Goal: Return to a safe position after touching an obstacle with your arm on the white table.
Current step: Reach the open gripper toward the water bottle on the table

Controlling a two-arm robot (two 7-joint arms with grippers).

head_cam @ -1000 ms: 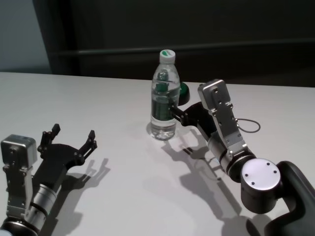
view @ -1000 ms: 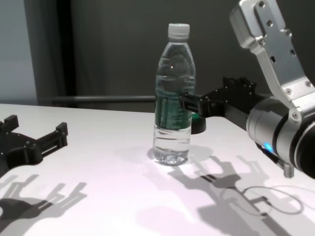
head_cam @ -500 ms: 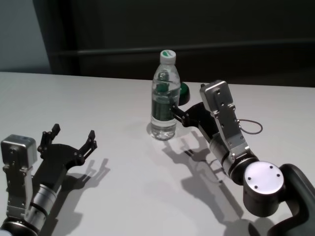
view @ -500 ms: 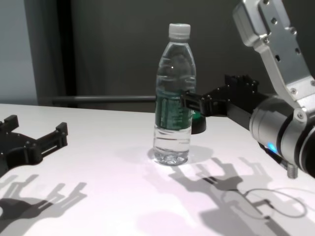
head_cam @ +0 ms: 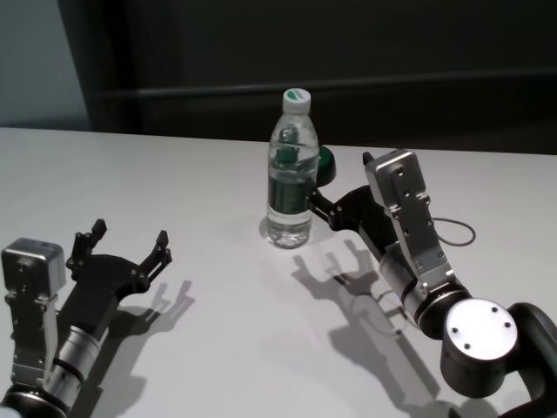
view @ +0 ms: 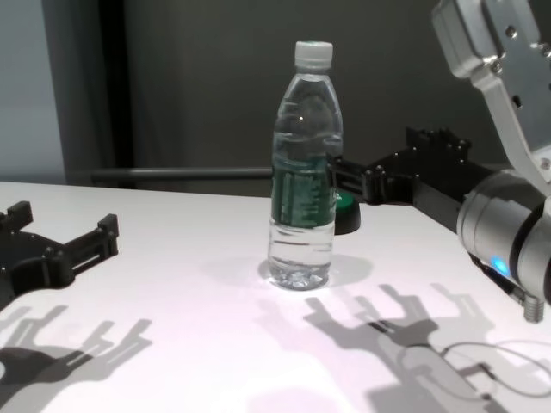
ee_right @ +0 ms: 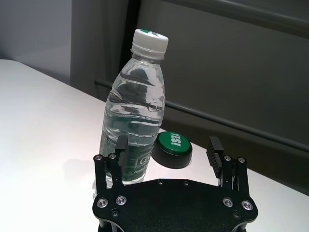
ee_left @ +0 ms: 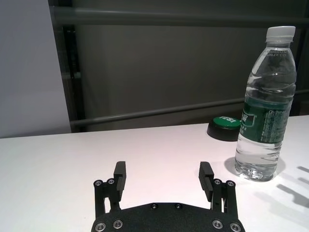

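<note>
The obstacle, a tall clear bottle (head_cam: 291, 178) (view: 302, 185) (ee_right: 135, 116) (ee_left: 264, 121) with a white cap and a dark green label, stands upright mid-way across the white table (head_cam: 174, 174) (view: 172, 258). My right gripper (head_cam: 318, 200) (view: 353, 172) (ee_right: 168, 145) is open, just right of the bottle at label height. One fingertip (ee_right: 121, 144) overlaps the label in the right wrist view; I cannot tell whether it touches. My left gripper (head_cam: 122, 248) (ee_left: 162, 170) rests open and empty near the table's front left.
A low black round button with a green top (head_cam: 325, 164) (ee_right: 173, 147) (ee_left: 223, 128) sits just behind and right of the bottle. A thin cable loop (head_cam: 452, 233) hangs off my right forearm. A dark wall with a rail runs behind the table's far edge.
My right arm has drawn back toward the right and nearer to me, its fingertip sliding off the bottle's side. The bottle stays upright in place. The left arm has not moved.
</note>
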